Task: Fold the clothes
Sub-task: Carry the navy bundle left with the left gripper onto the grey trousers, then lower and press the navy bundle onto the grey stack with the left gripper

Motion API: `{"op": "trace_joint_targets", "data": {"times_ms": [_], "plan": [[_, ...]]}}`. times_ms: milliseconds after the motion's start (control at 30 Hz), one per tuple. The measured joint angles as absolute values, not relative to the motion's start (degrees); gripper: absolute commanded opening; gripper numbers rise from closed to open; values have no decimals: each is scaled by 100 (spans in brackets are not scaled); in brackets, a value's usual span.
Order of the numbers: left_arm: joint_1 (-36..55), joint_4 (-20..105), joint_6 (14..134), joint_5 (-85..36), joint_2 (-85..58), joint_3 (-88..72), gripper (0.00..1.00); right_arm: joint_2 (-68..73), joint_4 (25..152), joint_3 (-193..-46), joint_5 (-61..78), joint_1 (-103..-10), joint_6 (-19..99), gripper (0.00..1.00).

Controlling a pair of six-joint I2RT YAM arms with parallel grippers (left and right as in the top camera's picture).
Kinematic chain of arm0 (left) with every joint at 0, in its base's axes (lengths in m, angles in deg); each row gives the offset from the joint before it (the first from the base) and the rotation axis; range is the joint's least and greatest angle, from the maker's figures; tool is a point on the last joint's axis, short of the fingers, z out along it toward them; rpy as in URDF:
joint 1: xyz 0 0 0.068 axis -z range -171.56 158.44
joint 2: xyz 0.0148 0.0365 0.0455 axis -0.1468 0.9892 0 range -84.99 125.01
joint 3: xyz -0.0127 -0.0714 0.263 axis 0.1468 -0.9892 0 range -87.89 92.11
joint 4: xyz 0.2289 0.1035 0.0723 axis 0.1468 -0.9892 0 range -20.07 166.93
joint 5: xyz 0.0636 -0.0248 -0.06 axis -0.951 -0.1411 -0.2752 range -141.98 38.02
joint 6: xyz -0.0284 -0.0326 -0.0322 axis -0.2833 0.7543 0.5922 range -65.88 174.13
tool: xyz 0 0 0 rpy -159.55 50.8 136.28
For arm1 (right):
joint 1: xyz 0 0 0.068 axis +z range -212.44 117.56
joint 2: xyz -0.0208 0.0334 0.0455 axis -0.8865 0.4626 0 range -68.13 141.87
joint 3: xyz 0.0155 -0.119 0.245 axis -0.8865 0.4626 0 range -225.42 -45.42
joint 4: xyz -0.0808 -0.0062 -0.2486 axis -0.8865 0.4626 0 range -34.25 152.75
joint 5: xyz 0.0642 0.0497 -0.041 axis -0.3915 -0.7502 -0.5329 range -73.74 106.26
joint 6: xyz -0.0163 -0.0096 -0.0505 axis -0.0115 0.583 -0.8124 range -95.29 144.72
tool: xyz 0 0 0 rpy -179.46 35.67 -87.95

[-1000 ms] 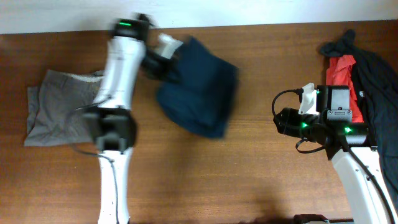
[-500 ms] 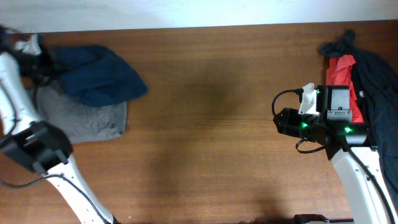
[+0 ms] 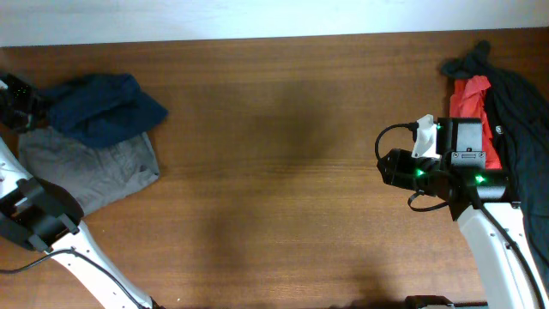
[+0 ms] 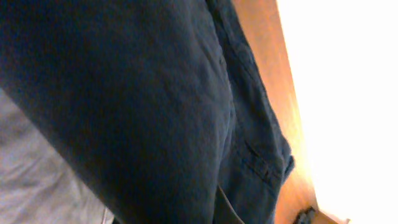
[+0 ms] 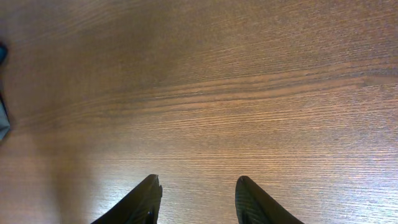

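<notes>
Though crumpled, navy piece (image 3: 101, 107) runs left-right.

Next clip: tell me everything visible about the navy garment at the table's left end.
The navy garment is soft, matte cloth with stitched seams. It lies bunched and creased, not folded flat, at the far left corner of the table, its lower edge overlapping the grey shorts. The left gripper appears to have its fingers shut on the garment's left end.

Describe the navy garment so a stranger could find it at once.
Look at the left end of the table, near the far edge. Two garments overlap there: the navy piece lies crumpled atop the flat grey shorts.
</notes>
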State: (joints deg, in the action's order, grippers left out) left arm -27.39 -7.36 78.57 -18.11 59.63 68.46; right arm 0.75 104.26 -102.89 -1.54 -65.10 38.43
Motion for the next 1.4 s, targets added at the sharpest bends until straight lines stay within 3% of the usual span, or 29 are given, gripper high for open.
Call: {"op": "trace_joint_targets", "data": {"times_ms": [367,567,767,1167,1400], "plan": [[-2623,-303,7853,-2211,4748,6844,1,75,10441,-10289,-154,-6510,3843,44],[-2639,-1038,8244,-2694,3786,6936,0,75,10441,-10289,-154,-6510,3797,44],[-2641,-1414,8375,-3221,3714,6848,0,75,10444,-10292,-154,-6510,3775,43],[-2639,278,7910,-3301,3766,6761,0,75,10490,-10370,-154,-6510,3651,43],[-2639,132,7945,-3649,3755,6455,0,75,10570,-10405,-159,-6510,3622,39]]}}
